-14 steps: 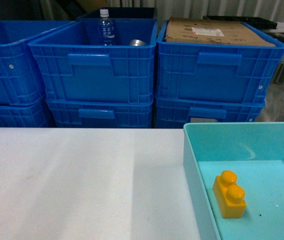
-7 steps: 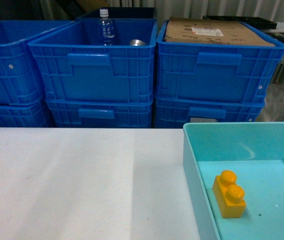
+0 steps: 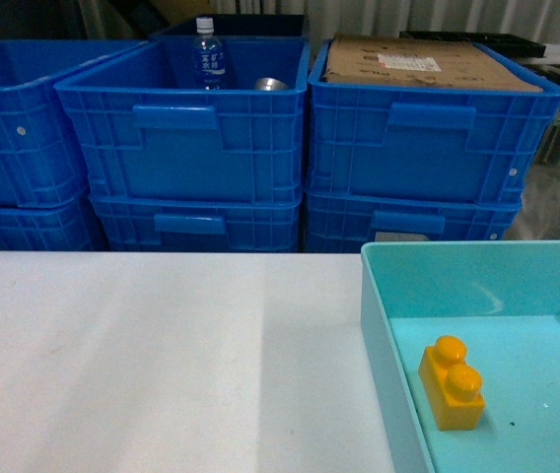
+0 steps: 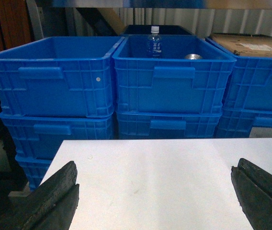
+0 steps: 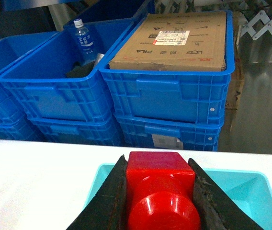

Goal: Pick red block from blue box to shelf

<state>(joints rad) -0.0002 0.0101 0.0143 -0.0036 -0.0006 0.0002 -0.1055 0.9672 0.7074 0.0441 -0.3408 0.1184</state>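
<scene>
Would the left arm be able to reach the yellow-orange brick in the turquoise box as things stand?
Probably yes: the left gripper is open and empty over bare table, and the yellow-orange brick lies uncovered in the open-topped turquoise box.

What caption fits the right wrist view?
Right gripper holding the red block above the turquoise box.

- The box (image 3: 398, 394) sits on the right part of the table (image 3: 162, 365).
- A two-stud brick (image 3: 452, 383) lies in the box, near its left wall.
- Stacked crates (image 3: 191, 148) stand behind the table.
- A bottle (image 3: 208, 54) stands in the middle top crate.
- A cardboard carton (image 3: 428, 64) lies in the crate to its right.
</scene>
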